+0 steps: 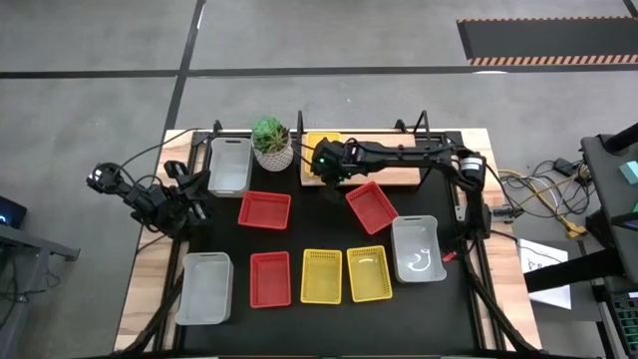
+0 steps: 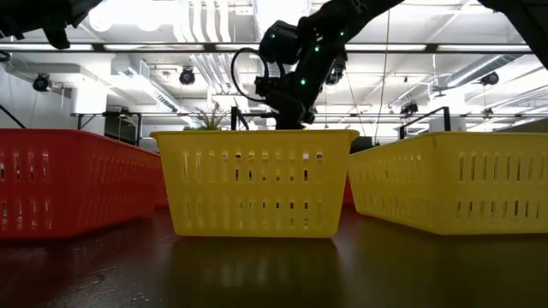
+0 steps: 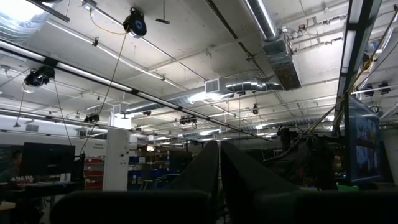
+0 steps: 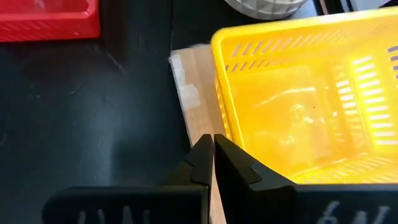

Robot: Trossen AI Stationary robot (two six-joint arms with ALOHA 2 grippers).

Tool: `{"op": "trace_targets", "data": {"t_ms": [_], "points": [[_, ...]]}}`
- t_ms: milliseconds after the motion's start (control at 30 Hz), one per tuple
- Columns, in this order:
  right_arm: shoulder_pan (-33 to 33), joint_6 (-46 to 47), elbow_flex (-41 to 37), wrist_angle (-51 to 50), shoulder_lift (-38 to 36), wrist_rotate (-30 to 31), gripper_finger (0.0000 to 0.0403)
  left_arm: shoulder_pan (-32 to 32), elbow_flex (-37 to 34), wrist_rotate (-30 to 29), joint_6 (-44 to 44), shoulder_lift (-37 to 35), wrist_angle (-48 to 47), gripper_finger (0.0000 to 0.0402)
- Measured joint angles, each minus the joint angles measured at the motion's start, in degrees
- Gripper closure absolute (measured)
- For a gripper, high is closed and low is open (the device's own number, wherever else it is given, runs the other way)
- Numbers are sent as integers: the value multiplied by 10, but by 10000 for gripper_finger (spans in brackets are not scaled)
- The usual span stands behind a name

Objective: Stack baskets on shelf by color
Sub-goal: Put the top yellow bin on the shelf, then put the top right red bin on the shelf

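A yellow basket stands on the far-left end of the wooden shelf. My right gripper reaches across the shelf, tipped downward, its fingers shut just beside that basket's side wall, over the board's edge. On the black table lie two more yellow baskets, three red baskets and three grey-white ones. My left gripper waits at the table's left edge, shut, pointing up. My right gripper's shut fingertips slant down from the table's right, right beside the yellow basket's side wall near a corner. Whether they touch the wall or the board cannot be told. The basket rests flat on the shelf.
A white plant pot stands just left of the shelf, close to the yellow basket. Black posts rise at the shelf's ends. In the low view a yellow basket stands nearest, with the right arm behind it.
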Motion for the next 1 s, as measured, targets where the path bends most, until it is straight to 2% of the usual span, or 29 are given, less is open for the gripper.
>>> {"op": "trace_targets", "data": {"t_ms": [300,433,567,733,833,1000], "points": [[83,4,-2,-19,-52,-1,394,0,0,0,-5,0,0,400],[135,9,-33,-12,-86,-2,394,0,0,2,-32,0,0,400],[183,24,-108,57,-131,13,394,0,0,33,-55,2,0,400],[238,36,-216,128,-203,109,394,0,0,112,-96,14,-1,400],[262,54,-280,163,-245,138,394,0,0,163,-114,24,-1,400],[289,63,-405,322,-304,152,394,0,0,185,-192,57,-13,400]]}}
